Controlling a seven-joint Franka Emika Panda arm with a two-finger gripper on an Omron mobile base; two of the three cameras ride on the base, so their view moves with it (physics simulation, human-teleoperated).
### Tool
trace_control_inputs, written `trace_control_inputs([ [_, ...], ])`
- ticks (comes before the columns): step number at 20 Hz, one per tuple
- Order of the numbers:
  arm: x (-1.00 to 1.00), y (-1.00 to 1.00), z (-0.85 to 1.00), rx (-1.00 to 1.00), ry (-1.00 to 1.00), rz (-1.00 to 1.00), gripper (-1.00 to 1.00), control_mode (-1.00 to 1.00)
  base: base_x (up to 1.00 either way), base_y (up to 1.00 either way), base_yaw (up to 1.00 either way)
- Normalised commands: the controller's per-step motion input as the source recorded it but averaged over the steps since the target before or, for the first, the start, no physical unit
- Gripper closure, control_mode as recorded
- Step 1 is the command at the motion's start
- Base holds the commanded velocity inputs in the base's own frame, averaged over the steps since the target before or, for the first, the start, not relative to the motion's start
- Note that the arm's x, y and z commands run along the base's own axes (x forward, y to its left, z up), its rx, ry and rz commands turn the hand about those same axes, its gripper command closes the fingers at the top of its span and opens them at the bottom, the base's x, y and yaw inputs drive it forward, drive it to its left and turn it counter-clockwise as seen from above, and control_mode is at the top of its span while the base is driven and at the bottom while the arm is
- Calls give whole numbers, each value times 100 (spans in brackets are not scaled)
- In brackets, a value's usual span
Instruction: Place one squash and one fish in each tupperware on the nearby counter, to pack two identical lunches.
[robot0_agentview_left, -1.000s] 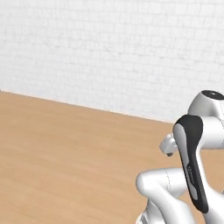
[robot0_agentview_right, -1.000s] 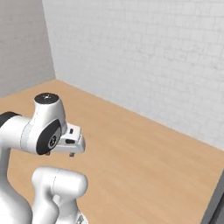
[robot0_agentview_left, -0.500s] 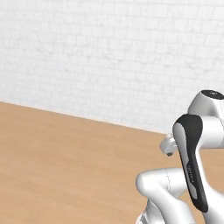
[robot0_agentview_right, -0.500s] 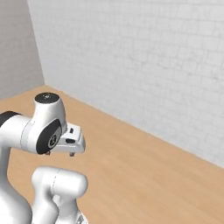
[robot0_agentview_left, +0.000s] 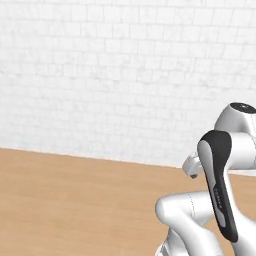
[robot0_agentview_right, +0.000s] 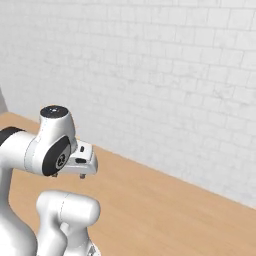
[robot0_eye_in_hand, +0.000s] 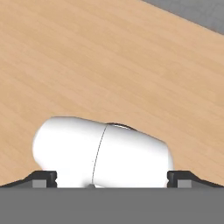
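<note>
Pincer (robot0_eye_in_hand: 112, 177) spread wide and holding nothing hangs above bare pale wooden floor (robot0_eye_in_hand: 87, 65) before a white brick wall (robot0_agentview_left: 110, 75), so drive until squash, fish and tupperware come into sight before reaching.

The white arm (robot0_agentview_left: 220, 200) stood folded close over its base, its links stacked and bent back on themselves. In the left base view it rose from the lower right, a long dark panel running down the upright link. In the right base view the arm rose at the lower left, with a dark round joint facing the camera. The gripper (robot0_eye_in_hand: 112, 177) pointed down, its two dark finger tips (robot0_eye_in_hand: 43, 177) set far apart, the jaws wide with nothing between them.
</note>
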Motion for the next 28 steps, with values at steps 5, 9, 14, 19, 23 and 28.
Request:
trace_control_inputs([
  [5,0,0,0,0,0,0,-100,100,100,27,-48],
  [9,0,0,0,0,0,0,-100,100,95,56,-70],
  [14,0,0,0,0,0,0,-100,100,37,36,-93],
  [19,0,0,0,0,0,0,-100,100,32,41,-91],
  [23,0,0,0,0,0,0,-100,100,37,66,-80],
  [28,0,0,0,0,0,0,-100,100,45,44,-83],
])
